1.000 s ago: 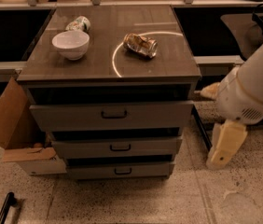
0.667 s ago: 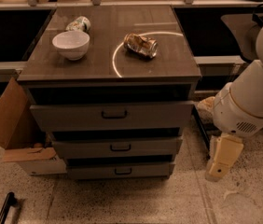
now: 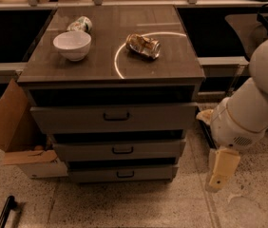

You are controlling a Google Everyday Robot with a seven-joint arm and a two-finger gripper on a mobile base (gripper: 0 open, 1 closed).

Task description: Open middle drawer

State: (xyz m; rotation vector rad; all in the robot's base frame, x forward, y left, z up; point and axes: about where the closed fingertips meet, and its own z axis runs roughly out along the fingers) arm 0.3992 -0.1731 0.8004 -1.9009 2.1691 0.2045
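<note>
The desk [image 3: 172, 65] is a dark grey drawer unit with a flat, glossy top, standing on a speckled terrazzo floor [image 3: 138, 208]. A thin ring of reflected light [image 3: 116, 63] curves across the top. Inside that ring lies a crumpled drinks can [image 3: 143, 45] on its side. Towards the left rear corner sits a white bowl [image 3: 72, 44], upright, and just behind it lies a second can with a green and white label [image 3: 80, 23], tipped over. Dark counters run along the back of the room on both sides. An open cardboard box [image 3: 10, 122] leans against the desk's left side, and a black bar-shaped object [image 3: 5, 212] lies on the floor at the lower left.

Three drawer fronts are stacked below the top. The middle drawer [image 3: 86, 151] is the mid-height one, between the tall upper front and the thin lowest front. Its small dark bar handle [image 3: 122, 150] faces the camera, and the drawer looks shut.

The white robot arm [image 3: 253, 108] fills the right side. Its cream tool [image 3: 219, 175] hangs pointing at the floor, right of the desk and well apart from every handle. The tool is wide open.

Against the frame a second ago, the arm has sunk lower and the tool has dropped nearer the floor and slightly leftwards. The drawers, bowl and cans lie as before.
</note>
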